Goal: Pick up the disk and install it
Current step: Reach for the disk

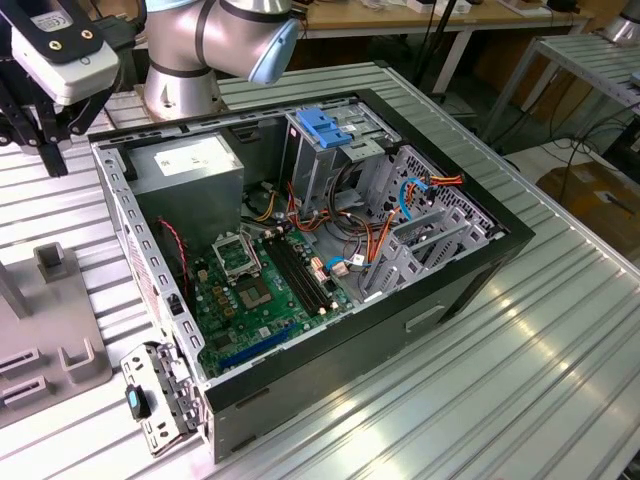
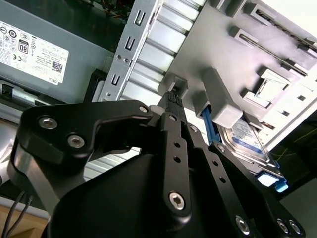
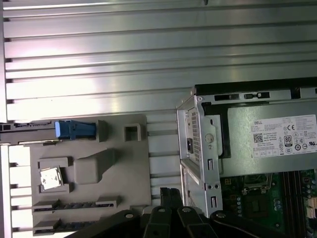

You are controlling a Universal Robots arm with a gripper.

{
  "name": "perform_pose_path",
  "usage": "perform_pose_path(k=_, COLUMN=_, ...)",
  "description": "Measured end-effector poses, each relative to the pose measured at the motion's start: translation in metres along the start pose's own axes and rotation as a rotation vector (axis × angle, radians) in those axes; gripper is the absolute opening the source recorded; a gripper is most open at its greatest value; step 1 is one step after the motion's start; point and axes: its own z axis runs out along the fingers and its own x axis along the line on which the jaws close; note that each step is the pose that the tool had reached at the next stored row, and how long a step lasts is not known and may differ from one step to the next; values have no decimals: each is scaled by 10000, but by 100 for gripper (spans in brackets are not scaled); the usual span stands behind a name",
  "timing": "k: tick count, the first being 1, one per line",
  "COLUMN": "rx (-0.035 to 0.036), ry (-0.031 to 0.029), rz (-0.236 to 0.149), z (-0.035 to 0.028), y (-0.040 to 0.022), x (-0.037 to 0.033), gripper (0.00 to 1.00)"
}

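The gripper, closed and empty by the grey rack, should open and straddle the disk squarely.

Open computer case on ribbed table; grey fixture beside.

Bright even light; glare on ribbed table; hand in shadow.

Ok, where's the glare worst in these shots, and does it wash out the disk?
First wrist view: glare off the ribbed table bleaches the strip beside the disk, yet its blue carrier reads clearly. Second wrist view: one corner is blown white. Exterior view: mild sheen on the table.
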Motion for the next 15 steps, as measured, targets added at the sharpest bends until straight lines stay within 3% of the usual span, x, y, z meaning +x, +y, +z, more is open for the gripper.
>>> perform_pose_path(k=5, rx=0, ry=-1, rz=3, z=0, y=6, x=99, gripper=11)
perform_pose_path(k=15, rx=0, ry=0, rz=2, z=-1, y=5, x=110, gripper=11)
